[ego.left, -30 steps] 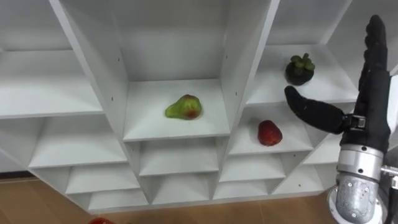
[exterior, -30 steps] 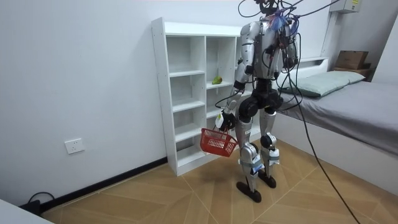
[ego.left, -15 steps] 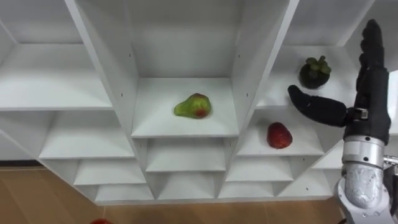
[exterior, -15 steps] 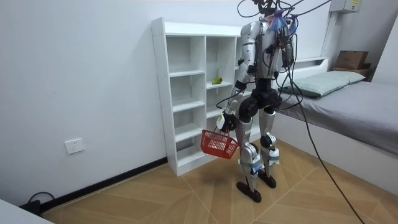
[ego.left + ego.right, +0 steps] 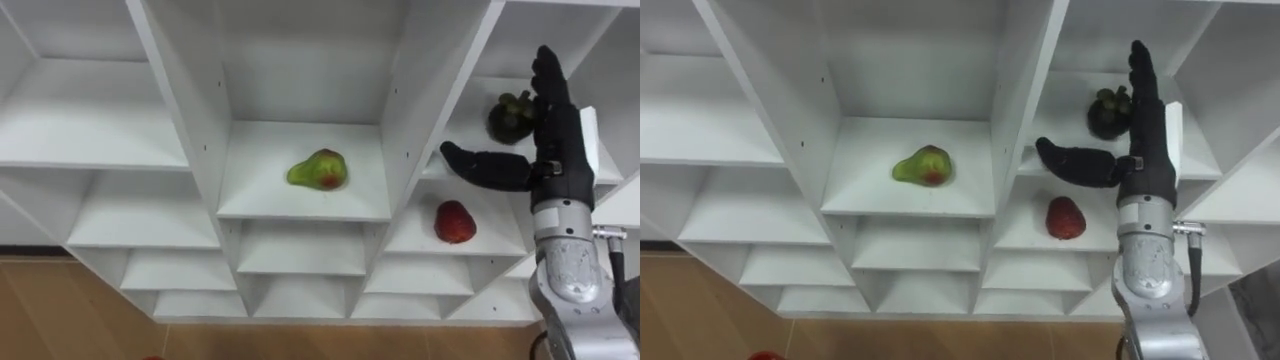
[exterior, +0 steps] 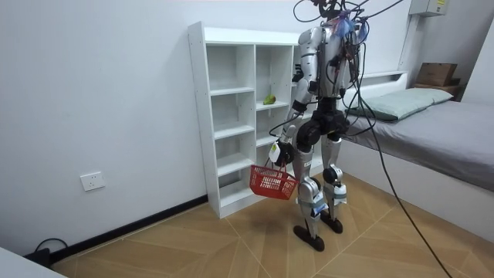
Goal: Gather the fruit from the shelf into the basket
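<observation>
You see three fruits in the closet (image 5: 190,110): one green-red pear (image 5: 318,170), one red berry (image 5: 455,222), one dark mangosteen (image 5: 508,118). Your right hand (image 5: 560,165) has straight, empty fingers; your left hand (image 6: 276,152) grips one basket (image 6: 272,183).

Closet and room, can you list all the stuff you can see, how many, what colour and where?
closet: one, white, against the wall, open shelves
pear: one, green with a red patch, on a middle-column shelf
mangosteen: one, dark, on a right-column shelf, partly behind the fingers
red fruit: one, red, on the shelf below the mangosteen
basket: one, red, hanging beside the robot's legs
bed: one, grey, behind the robot
pillow: one, pale, on the bed
wall socket: one, white, low on the wall
cardboard box: one, brown, beyond the bed
right hand: open, raised by the mangosteen
left hand: low, holding the basket
</observation>
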You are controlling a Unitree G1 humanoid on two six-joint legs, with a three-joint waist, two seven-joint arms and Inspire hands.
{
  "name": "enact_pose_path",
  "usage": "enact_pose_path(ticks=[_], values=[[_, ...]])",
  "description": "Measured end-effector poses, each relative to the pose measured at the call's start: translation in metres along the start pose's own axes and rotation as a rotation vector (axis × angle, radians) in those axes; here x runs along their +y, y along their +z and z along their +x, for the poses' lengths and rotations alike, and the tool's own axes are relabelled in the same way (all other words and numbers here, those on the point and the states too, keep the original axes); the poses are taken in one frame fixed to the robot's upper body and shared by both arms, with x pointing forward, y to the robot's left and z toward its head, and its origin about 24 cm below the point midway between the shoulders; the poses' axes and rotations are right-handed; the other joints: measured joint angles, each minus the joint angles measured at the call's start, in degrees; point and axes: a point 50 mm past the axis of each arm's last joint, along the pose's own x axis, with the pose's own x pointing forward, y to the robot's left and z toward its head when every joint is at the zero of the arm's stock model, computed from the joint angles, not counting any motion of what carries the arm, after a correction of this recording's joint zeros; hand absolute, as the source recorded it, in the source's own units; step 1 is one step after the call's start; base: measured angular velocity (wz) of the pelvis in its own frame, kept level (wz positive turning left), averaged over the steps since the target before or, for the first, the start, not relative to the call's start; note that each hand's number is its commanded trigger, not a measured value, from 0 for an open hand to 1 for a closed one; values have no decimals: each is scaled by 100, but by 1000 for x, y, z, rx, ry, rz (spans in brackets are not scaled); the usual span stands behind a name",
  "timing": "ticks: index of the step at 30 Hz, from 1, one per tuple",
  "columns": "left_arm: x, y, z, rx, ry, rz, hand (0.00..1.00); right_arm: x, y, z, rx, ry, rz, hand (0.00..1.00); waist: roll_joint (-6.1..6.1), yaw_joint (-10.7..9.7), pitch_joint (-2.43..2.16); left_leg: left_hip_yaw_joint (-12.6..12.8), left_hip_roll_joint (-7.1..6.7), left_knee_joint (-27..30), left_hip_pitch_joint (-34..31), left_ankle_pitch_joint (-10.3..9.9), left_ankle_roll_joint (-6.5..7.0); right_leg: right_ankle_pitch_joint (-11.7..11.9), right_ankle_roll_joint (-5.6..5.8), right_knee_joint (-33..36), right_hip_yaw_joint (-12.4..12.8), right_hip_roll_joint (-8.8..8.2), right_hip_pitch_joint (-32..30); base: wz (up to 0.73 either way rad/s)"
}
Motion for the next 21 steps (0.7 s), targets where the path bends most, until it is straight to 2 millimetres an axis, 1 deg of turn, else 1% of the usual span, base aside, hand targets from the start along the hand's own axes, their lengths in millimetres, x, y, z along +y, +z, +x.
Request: enact_pose_path(ticks=[2, 7, 14, 21], values=[[0, 0, 0, 1, -6, -1, 100, -5, -2, 2, 13, -23, -5, 0, 2, 14, 0, -2, 0, 0, 0, 0, 1, 0, 0, -1, 2, -1, 0, 0], [0, 0, 0, 1, -7, -1, 100, -7, -3, 2, 20, -32, -8, 0, 2, 0, -1, -3, -1, 0, -1, 3, -3, 0, 0, -4, 6, 3, -1, 0], [-1, 0, 0, -1, -9, 39, 100, -11, 5, 10, -13, -67, -2, 0, 4, 16, 0, -2, -4, -2, -3, 4, -4, 0, 0, -3, 8, 4, 0, 0], [-2, -5, -1, 20, -17, 64, 100, -14, 6, 12, -17, -91, -2, 0, 2, 34, -1, -4, -4, -4, -1, 5, -4, 0, 0, -3, 5, 5, 2, 0]])
